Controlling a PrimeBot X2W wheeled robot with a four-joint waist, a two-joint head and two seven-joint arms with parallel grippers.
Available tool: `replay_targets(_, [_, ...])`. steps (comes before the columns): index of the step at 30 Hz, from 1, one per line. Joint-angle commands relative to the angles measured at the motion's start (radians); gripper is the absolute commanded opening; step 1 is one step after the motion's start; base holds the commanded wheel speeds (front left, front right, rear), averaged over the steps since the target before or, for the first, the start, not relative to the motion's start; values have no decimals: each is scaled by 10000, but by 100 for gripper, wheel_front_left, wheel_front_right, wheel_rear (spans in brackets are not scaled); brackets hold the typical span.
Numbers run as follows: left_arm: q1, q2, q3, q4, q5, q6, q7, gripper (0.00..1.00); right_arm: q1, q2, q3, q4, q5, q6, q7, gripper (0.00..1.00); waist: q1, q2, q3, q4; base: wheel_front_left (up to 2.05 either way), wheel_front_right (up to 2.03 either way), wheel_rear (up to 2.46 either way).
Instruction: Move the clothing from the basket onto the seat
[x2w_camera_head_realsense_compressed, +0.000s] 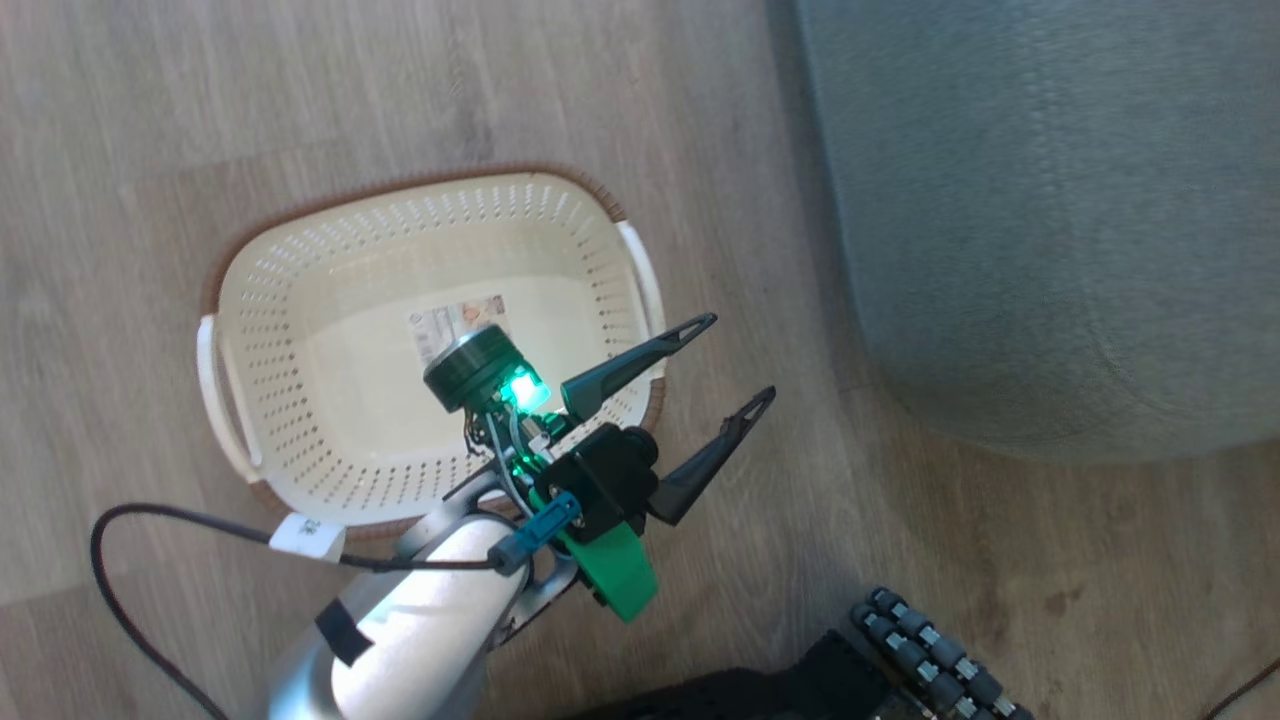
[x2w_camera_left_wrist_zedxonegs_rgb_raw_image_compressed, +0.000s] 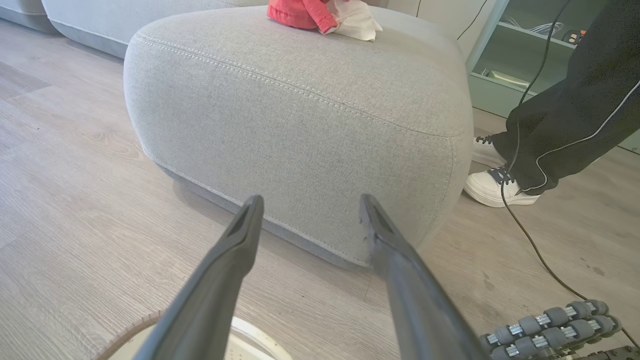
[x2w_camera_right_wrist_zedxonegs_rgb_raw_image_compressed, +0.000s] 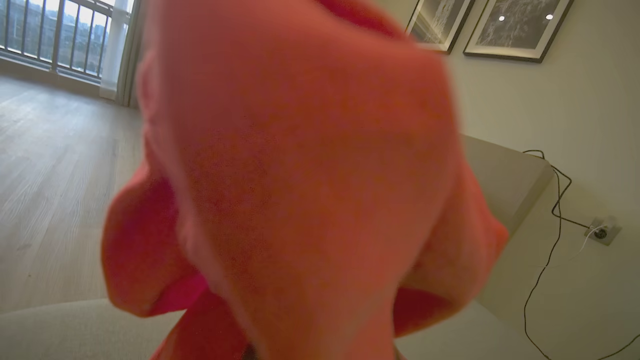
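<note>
Clenched on the red clothing (x2w_camera_right_wrist_zedxonegs_rgb_raw_image_compressed: 300, 175), the right hand held it over the seat (x2w_camera_right_wrist_zedxonegs_rgb_raw_image_compressed: 50, 330); the left hand (x2w_camera_head_realsense_compressed: 740, 356) gaped empty.

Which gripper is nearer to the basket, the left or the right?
Left. The left gripper hangs open just above the basket rim, on the side facing the seat. The right gripper, shut on a red garment, is away from it, apparently over that seat.

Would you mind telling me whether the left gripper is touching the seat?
Apart. The head view shows a strip of bare floor between the open left gripper and the seat.
</note>
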Motion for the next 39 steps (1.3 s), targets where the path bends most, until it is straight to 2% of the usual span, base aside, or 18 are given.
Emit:
replay_targets(1, [-146, -33, 243, -383, 39, -8, -51, 100, -335, -368, -208, 231, -415, -2, 128, 0, -1, 1, 351, 324, 0, 0, 0])
replay_targets(16, [-593, -116, 242, -484, 165, -8, -51, 100, -1349, -71, -1124, 3595, -2510, -2, 78, 0, -1, 1, 1290, 1056, 0, 0, 0])
replay_targets(21, [-636, -139, 269, -481, 219, -8, -51, 100, -1464, 58, -1024, 4565, -3362, -2, 304, 0, -1, 1, 1446, 1133, 0, 0, 0])
replay_targets(31, [-695, -287, 242, -422, 190, -8, -51, 100, -1836, 118, -1512, 5425, -3939, -2, -4, 0, -1, 1, 1329, 1245, 0, 0, 0])
replay_targets(32, [-685, -298, 248, -405, 178, -8, -51, 100, -1863, 100, -1551, 5492, -3975, -2, -25, 15, -1, 1, 1265, 1250, 0, 0, 0])
replay_targets(33, [-673, -309, 257, -392, 169, -8, -51, 100, -1889, 99, -1586, 5569, -3993, -2, -45, 97, -1, 1, 1192, 1252, 0, 0, 0])
replay_targets(34, [-650, -317, 264, -371, 160, -8, -51, 100, -1893, 123, -1609, 5701, -4004, -2, -3, 100, -1, 1, 1085, 1245, 0, 0, 0])
replay_targets(39, [-375, -375, 494, -226, 240, 0, -51, 100, -1797, 319, -1343, 6190, -4181, -2, -216, 100, -1, 1, 168, 1053, 0, 0, 0])
